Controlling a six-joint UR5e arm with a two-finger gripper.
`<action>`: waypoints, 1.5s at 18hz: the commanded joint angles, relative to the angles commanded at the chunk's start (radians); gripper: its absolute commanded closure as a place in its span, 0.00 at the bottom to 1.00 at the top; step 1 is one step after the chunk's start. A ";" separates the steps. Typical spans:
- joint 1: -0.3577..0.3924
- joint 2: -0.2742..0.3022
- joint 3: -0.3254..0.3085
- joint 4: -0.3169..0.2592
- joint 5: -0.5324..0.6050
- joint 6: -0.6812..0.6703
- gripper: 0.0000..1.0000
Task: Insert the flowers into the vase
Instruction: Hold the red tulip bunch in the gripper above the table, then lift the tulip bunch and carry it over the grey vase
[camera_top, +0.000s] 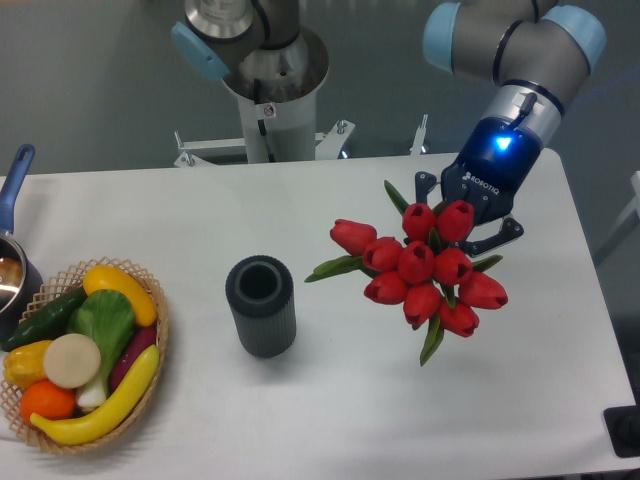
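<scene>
1. The gripper (467, 222) is clamped on the flowers (420, 268), its fingers half hidden behind the blooms.
2. The bunch hangs above the table (330, 400) at the right, heads fanned toward the camera.
3. The vase (261, 305) stands upright well to the left and slightly nearer, mouth open upward.
4. So the bunch must likely travel left, with stems pointing down over that narrow mouth.

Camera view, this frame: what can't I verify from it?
- Stems of the flowers: hidden behind the blooms.
- Gripper: its grip point is covered by the flowers, so contact is unseen.
- Vase: the inside is too dark to read.
- Pot: cut off by the left edge.
</scene>
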 joint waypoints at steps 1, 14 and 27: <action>0.000 0.000 0.000 0.002 -0.002 0.000 0.79; -0.041 -0.008 -0.129 0.071 -0.376 0.026 0.79; -0.118 0.127 -0.270 0.072 -0.396 0.058 0.79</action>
